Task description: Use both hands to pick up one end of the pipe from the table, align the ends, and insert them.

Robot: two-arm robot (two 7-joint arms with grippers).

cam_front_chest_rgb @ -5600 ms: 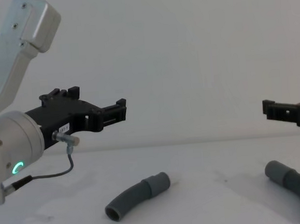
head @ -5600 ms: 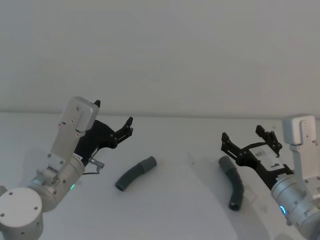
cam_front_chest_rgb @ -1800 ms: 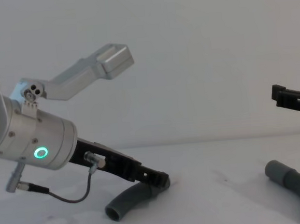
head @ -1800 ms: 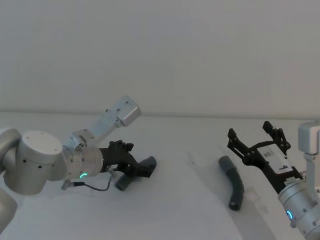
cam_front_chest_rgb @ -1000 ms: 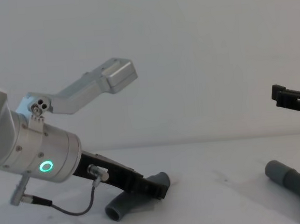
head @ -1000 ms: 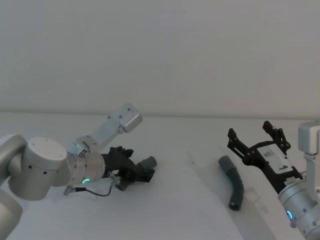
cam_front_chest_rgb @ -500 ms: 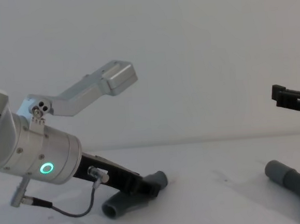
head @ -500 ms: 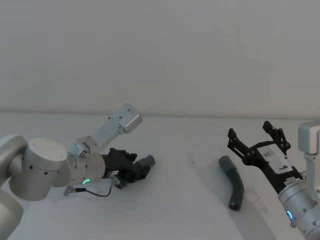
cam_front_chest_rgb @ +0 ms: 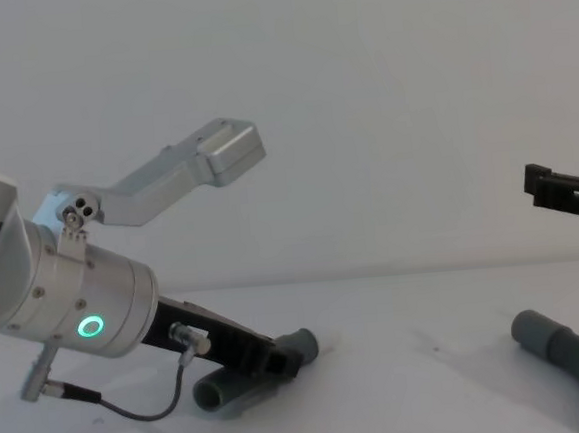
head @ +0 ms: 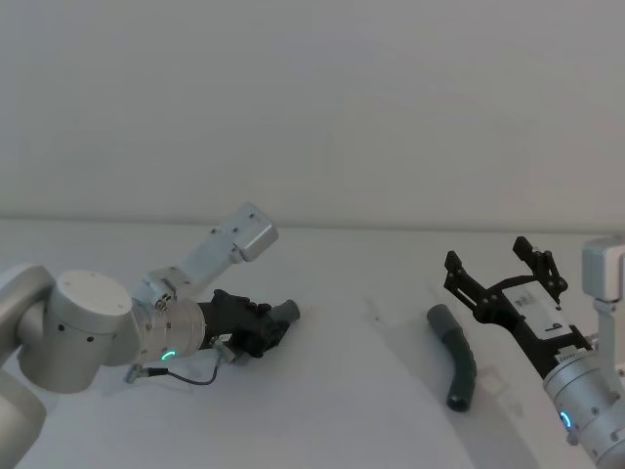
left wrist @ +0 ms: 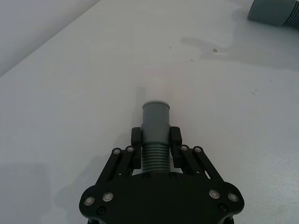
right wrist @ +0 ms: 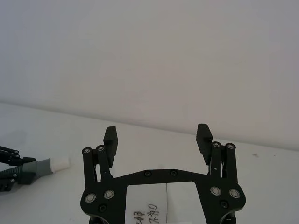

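My left gripper [head: 266, 330] is shut on the ribbed middle of the left piece of the pipe [head: 283, 314], low over the white table [head: 342, 410]. In the left wrist view, the fingers [left wrist: 136, 136] clamp the ribs and the smooth collar [left wrist: 155, 119] sticks out ahead. The chest view shows this piece [cam_front_chest_rgb: 221, 390] tilted, collar end up. The right piece [head: 459, 357] lies on the table, also seen at the chest view's right [cam_front_chest_rgb: 571, 355]. Just behind and above it hovers my right gripper [head: 488, 256], open [right wrist: 157, 133] and holding nothing.
A thin grey cable [cam_front_chest_rgb: 134, 407] loops under the left wrist near the table. The left arm's silver link [head: 234, 239] rises above the held piece. Bare table lies between the two pieces, with a plain wall behind.
The left gripper has come down and shut on the left piece. Over the last second the piece has turned and its open end has risen a little. The right arm has held still.
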